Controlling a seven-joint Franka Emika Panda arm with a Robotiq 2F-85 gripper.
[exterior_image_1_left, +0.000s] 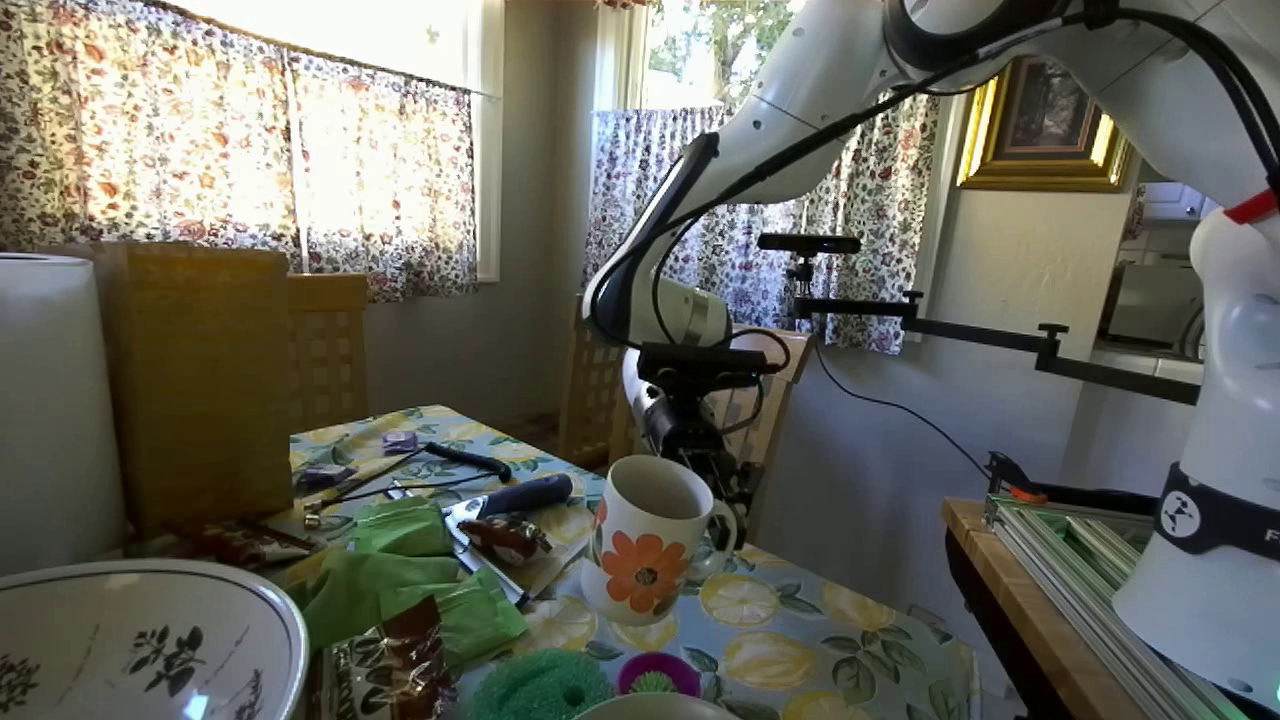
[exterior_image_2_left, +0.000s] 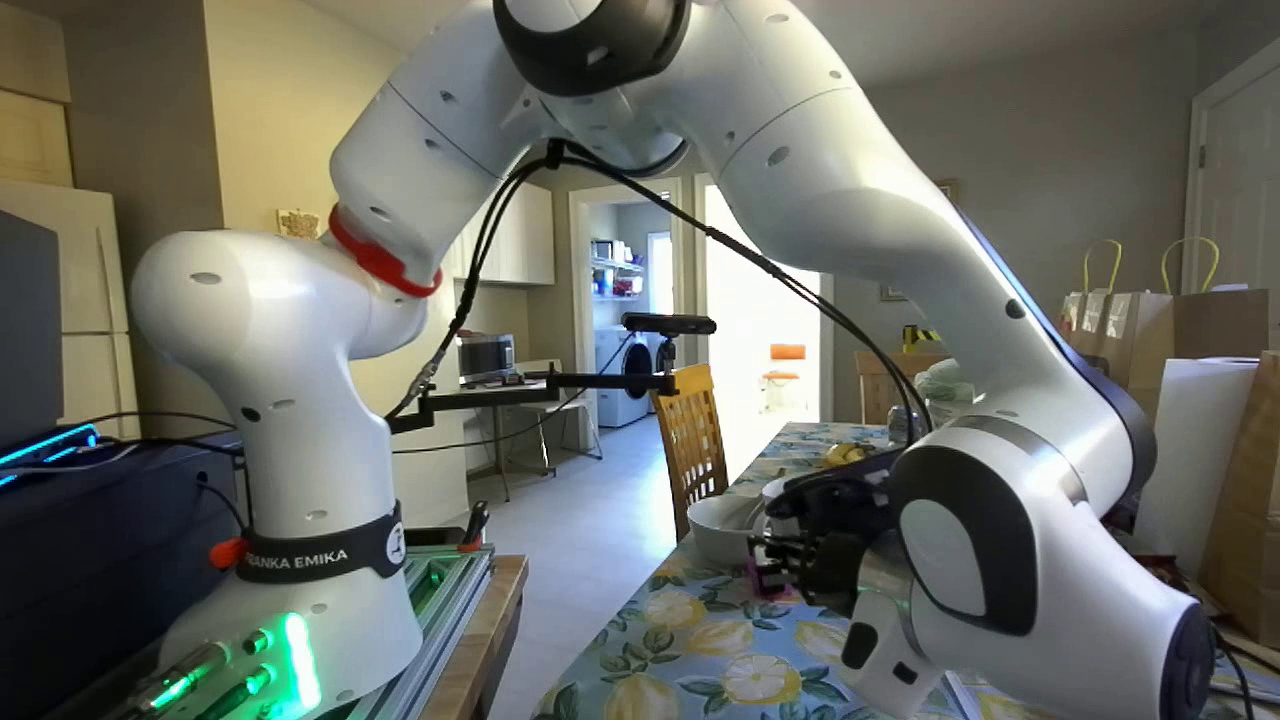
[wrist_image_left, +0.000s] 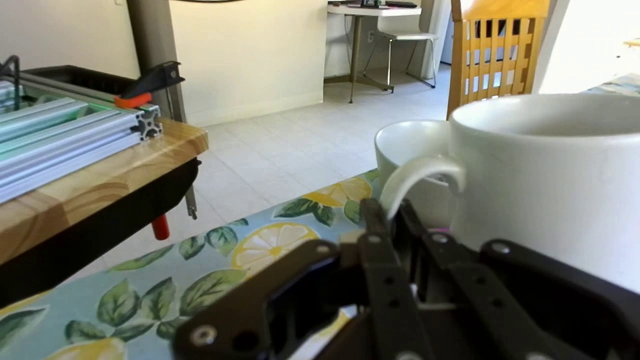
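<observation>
Pinching partly hidden mug handle (wrist_image_left: 401, 182)

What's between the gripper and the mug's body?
Only the handle of the mug, pinched in the gripper; the wrist view shows it. The white vessel seen past the handle stands behind.

In an exterior view my white arm (exterior_image_2_left: 830, 190) arches from its base (exterior_image_2_left: 310, 470), mounted on metal rails (exterior_image_2_left: 430, 635) beside the lemon-print table (exterior_image_2_left: 700, 675), and my claw (exterior_image_2_left: 768, 562) hangs over the table's nearer part (whatever lies within it, I can't make out from this side). On the table, white dishes (exterior_image_2_left: 716, 540) stand just past the claw, with yellow fruit (exterior_image_2_left: 848, 453) farther off. A wooden chair (exterior_image_2_left: 690, 450) stands near the table's edge, brown paper bags (exterior_image_2_left: 1145, 330) rise on the table's side opposite my base, and beyond the table a washing machine (exterior_image_2_left: 612, 385) shows through a doorway (exterior_image_2_left: 578, 260).
</observation>
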